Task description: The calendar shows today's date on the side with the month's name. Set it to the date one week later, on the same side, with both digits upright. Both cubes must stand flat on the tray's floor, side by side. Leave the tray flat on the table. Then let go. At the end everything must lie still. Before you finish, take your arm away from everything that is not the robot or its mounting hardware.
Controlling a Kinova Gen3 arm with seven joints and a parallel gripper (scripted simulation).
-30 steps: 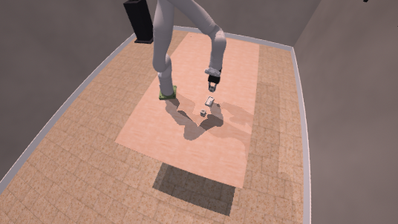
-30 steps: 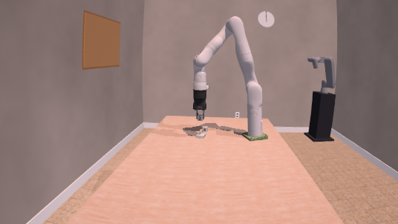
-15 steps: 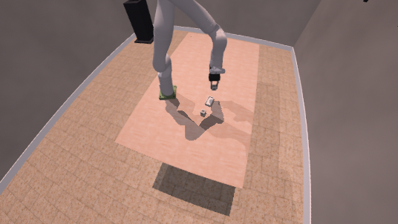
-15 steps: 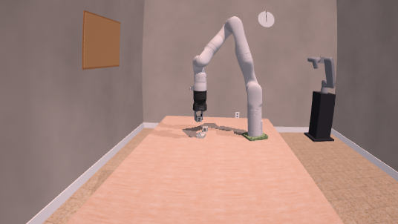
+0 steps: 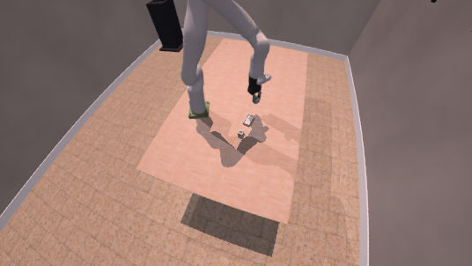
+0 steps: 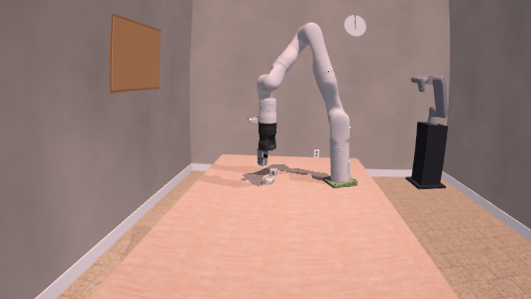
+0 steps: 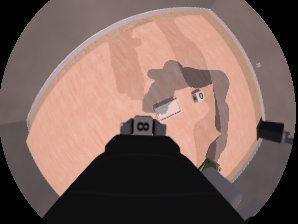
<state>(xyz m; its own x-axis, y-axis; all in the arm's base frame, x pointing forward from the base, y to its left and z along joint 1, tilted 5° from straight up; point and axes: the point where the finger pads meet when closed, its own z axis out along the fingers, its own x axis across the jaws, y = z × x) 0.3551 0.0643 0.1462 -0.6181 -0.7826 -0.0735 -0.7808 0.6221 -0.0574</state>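
Observation:
My gripper (image 5: 255,99) hangs above the table and is shut on a small white calendar cube (image 7: 141,124). In the wrist view the cube's face shows a dark digit that reads as 8 or 0. The gripper also shows in the exterior view (image 6: 263,159). The white tray (image 5: 248,119) lies flat on the table below and a little ahead of the gripper, and it also shows in the wrist view (image 7: 168,107). The second cube (image 5: 240,134) (image 7: 197,96) stands on the table outside the tray, a short way from it. Its face shows a dark 0 in the wrist view.
The arm's green base plate (image 5: 199,110) sits at the table's edge, beside the tray. A black pedestal (image 6: 427,155) with a second small arm stands on the floor off the table. Walls enclose the room.

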